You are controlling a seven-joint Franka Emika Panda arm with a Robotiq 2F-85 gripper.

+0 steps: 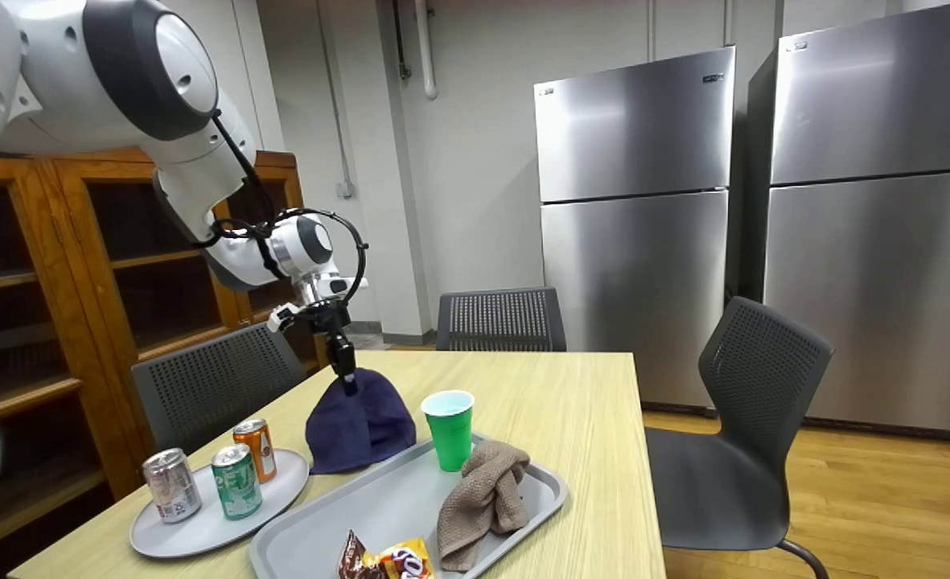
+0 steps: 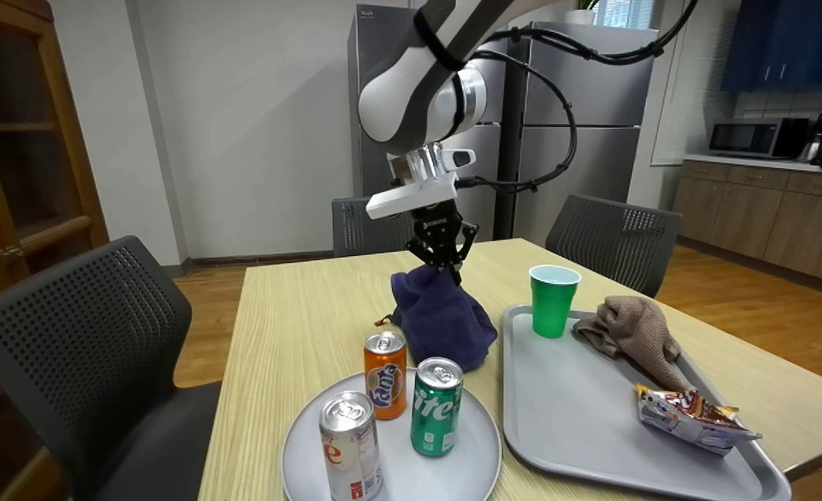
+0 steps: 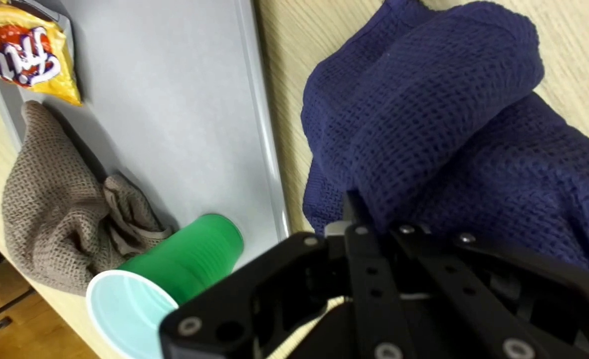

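High-arched white arm, claw downward in a pinch on navy cloth.

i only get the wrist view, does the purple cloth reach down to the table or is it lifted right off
Observer: It reaches down: in both exterior views the purple cloth is drawn up to the gripper, while its lower part spreads onto the table.
Operator: anything close to it that my picture misses
Observer: Yes, an orange can, a green can and a silver can stand on a round grey plate near the cloth.
Operator: the green cup looks tipped over from here, is it
Observer: No, both exterior views show it standing upright on the grey tray.
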